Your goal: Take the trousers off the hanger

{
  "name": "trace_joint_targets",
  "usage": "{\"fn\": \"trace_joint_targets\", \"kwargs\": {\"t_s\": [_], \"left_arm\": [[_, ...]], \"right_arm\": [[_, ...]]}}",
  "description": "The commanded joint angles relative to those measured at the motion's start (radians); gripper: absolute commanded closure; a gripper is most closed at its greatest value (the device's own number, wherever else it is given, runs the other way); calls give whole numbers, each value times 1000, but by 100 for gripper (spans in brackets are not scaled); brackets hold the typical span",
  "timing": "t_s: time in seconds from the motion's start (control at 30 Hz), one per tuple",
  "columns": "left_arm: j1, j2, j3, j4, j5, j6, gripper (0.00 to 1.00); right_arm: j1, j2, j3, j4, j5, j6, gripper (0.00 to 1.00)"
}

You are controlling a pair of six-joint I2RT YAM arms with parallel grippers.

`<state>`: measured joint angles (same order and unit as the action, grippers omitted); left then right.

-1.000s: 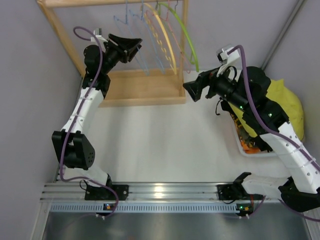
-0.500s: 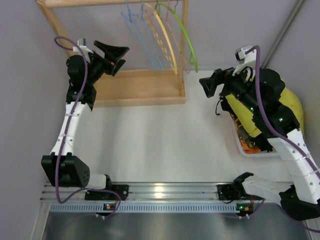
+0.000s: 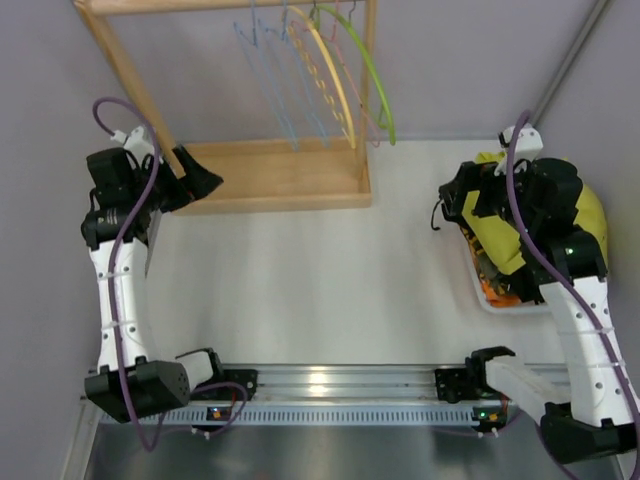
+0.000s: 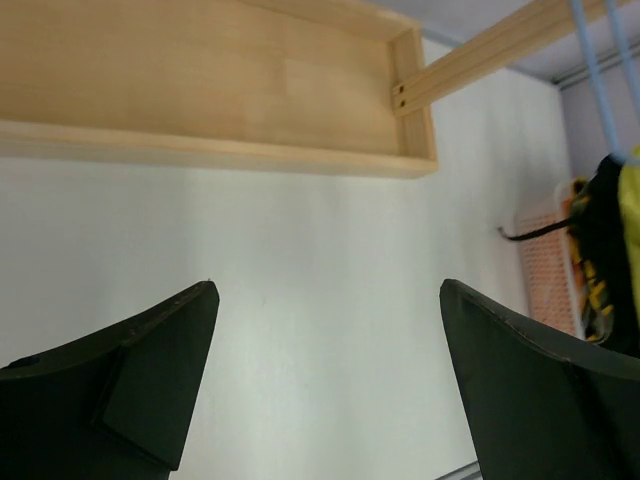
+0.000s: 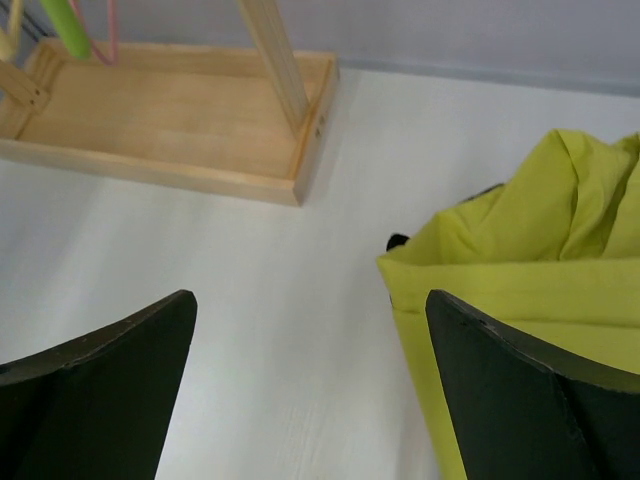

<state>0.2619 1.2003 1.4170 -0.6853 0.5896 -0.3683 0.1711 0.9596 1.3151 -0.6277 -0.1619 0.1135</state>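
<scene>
1 pair of trousers is seen heaped at 3 o'clock, the light-blue hanger hung at 12; the left gripper and right gripper are both held open

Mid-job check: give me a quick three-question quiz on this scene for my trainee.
1. True or false: the left gripper and the right gripper both stand open and empty.
2. The trousers lie: A) over a hanger; B) heaped on the white basket; C) between the left fingers.
3. Fill in: the lime-green hanger hangs from the wooden ____.
Key: 1 true; 2 B; 3 rack.
</scene>
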Motion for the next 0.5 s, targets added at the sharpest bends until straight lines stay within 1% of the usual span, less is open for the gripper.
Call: {"fn": "trace_joint_targets", "kwargs": {"t_s": [0.0, 0.13, 0.2, 0.27, 0.47], "left_arm": [[2, -83, -73, -220, -54, 293, 1], [2, -197, -197, -220, -85, 359, 1], [2, -231, -233, -224, -94, 385, 1], [2, -235, -231, -240, -91, 391, 1], [0, -191, -158, -277, -88, 387, 1]], "right_arm": [[-48, -58, -39, -30, -76, -70, 1], [-51, -151, -112, -40, -71, -78, 0], [-61, -179, -158, -50, -111, -64, 1], [-76, -202, -178, -56, -129, -51, 1], [-116, -219, -209, -53, -162, -20, 1]]}}
